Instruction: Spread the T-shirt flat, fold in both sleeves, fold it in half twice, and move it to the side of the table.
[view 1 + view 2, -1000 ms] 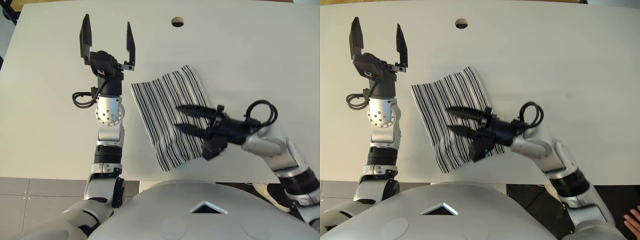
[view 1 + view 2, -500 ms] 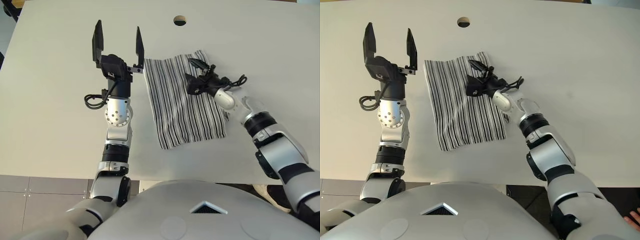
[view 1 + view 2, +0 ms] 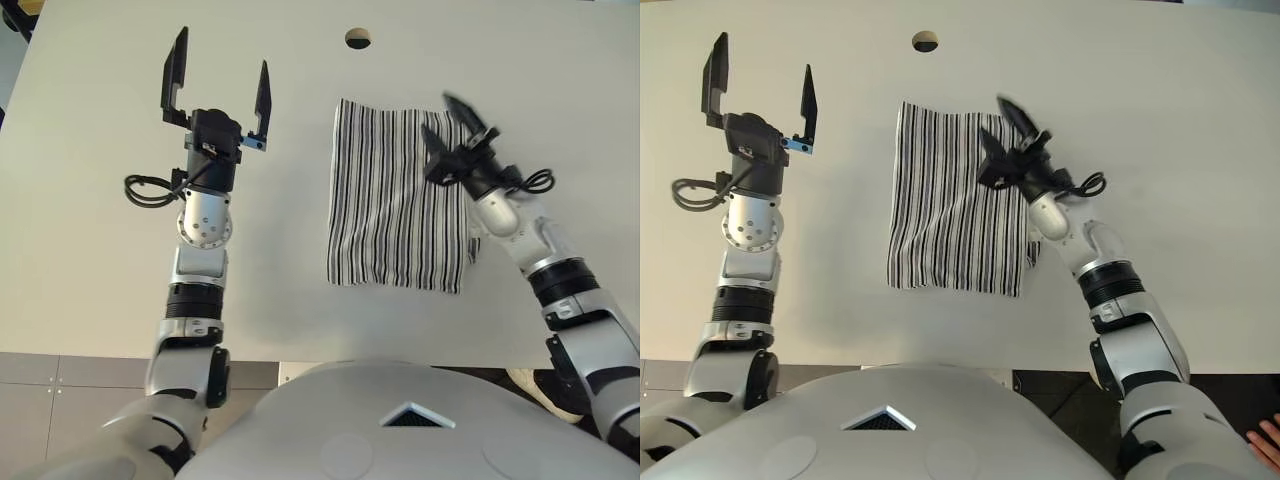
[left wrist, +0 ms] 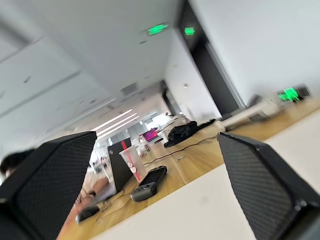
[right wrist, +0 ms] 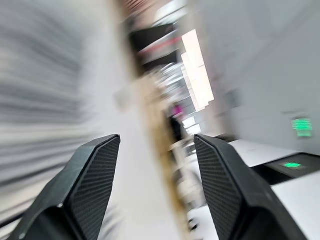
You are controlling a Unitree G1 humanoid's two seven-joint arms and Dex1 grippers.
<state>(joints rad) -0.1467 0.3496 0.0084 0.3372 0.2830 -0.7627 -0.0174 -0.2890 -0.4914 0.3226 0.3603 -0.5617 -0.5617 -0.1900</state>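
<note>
Left hand (image 3: 221, 58) and right hand (image 3: 438, 120) parted; if you drag the T-shirt (image 3: 385, 200) by one edge, its folds may bunch.

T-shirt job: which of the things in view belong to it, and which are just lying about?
In the job:
- striped T-shirt, folded, on the table
- left gripper, fingers open, off to the shirt's left
- right gripper, fingers open, at the shirt's right edge

Lying about:
- cable hole in the table
- cup, laptop and dark handset on a far desk
</note>
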